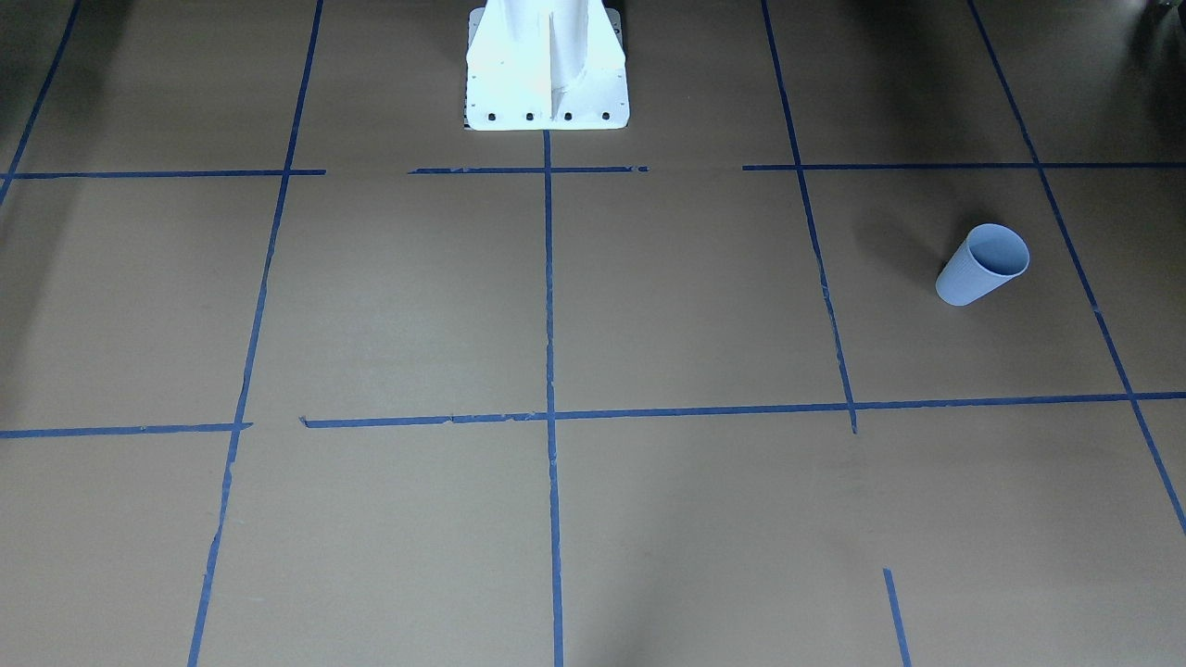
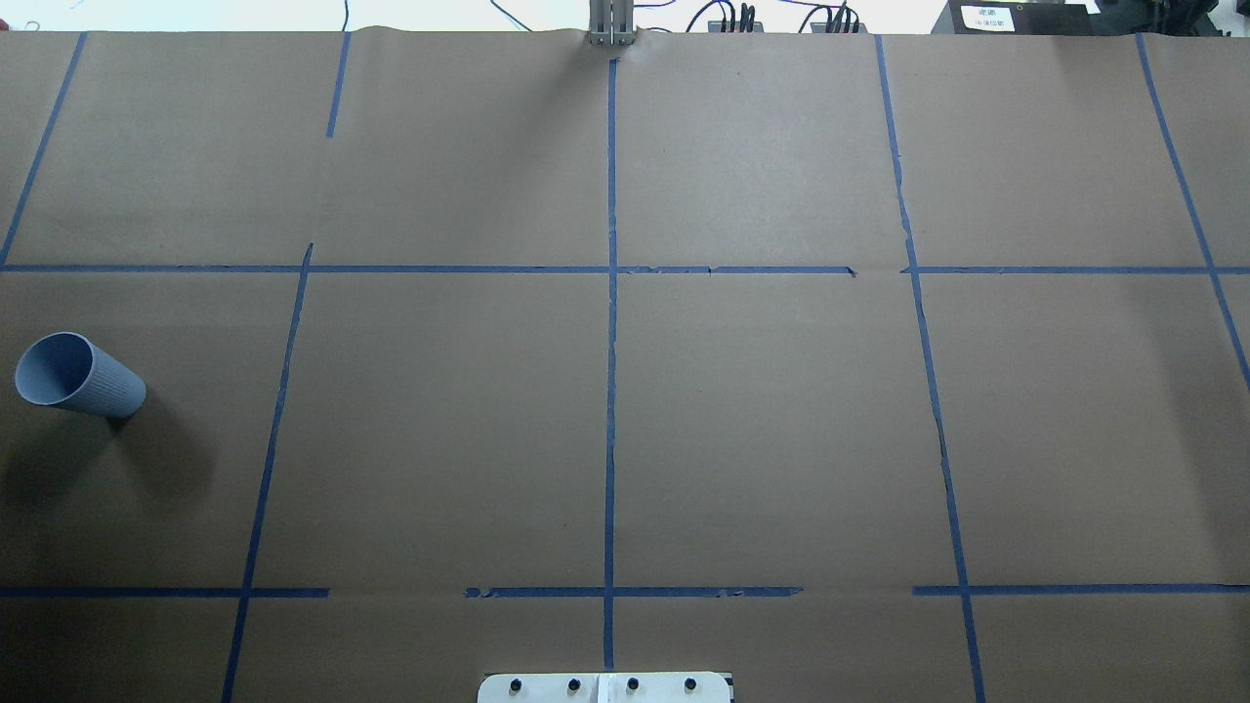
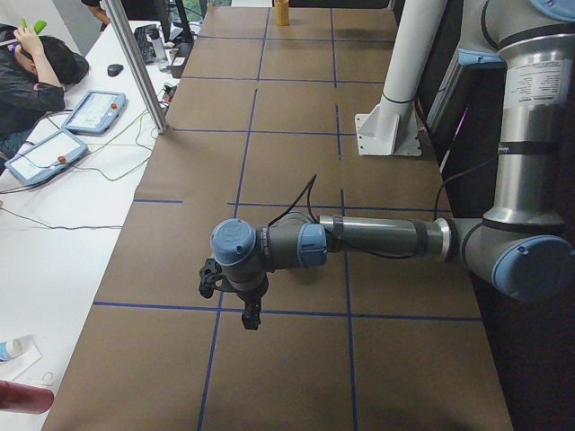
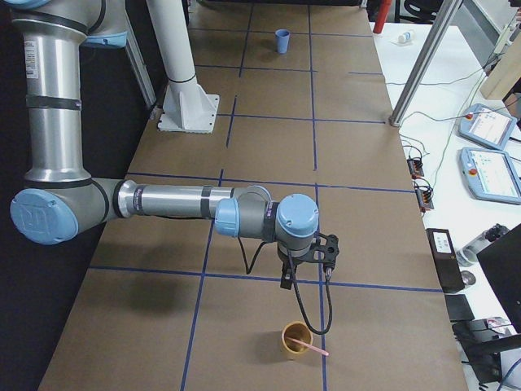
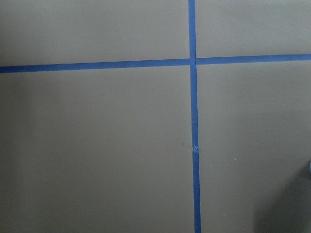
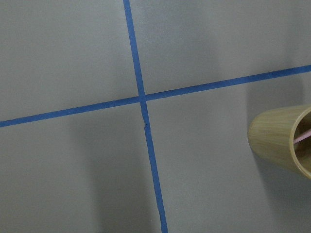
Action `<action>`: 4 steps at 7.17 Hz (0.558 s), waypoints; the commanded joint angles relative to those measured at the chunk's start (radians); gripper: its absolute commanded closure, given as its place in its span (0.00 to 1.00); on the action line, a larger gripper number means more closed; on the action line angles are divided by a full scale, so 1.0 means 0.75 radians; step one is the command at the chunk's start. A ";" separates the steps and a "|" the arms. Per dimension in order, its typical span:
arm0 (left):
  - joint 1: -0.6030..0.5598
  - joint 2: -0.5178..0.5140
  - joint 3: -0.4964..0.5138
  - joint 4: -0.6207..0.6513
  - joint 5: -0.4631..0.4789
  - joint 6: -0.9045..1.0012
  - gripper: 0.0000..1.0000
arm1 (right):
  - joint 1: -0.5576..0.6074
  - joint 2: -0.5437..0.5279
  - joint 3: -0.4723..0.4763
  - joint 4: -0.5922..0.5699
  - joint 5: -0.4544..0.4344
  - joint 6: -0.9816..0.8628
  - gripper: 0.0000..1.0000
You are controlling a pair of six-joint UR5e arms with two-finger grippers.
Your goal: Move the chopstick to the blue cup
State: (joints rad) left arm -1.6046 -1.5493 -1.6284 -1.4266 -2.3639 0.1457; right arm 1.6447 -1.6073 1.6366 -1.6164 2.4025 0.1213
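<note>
Right gripper (image 4: 286, 279) — open or closed, cannot tell — could tip the tan cup (image 4: 295, 340) grabbing the thin, leaning chopstick (image 4: 314, 349).

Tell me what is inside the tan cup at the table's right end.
A pink chopstick leans in the tan cup, its upper end sticking out over the rim. Its lower end is hidden by the cup's wall, and whether anything else lies at the bottom cannot be told.
</note>
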 commanded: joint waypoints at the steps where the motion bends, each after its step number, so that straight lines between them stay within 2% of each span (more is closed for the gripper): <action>1: 0.000 0.000 -0.009 -0.004 0.000 0.000 0.00 | 0.000 0.004 0.002 0.001 0.012 0.014 0.00; 4: 0.000 0.000 -0.011 -0.004 0.000 0.002 0.00 | -0.002 0.004 0.000 0.004 0.010 0.008 0.00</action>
State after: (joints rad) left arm -1.6045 -1.5493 -1.6351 -1.4295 -2.3639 0.1460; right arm 1.6434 -1.6047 1.6369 -1.6140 2.4097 0.1285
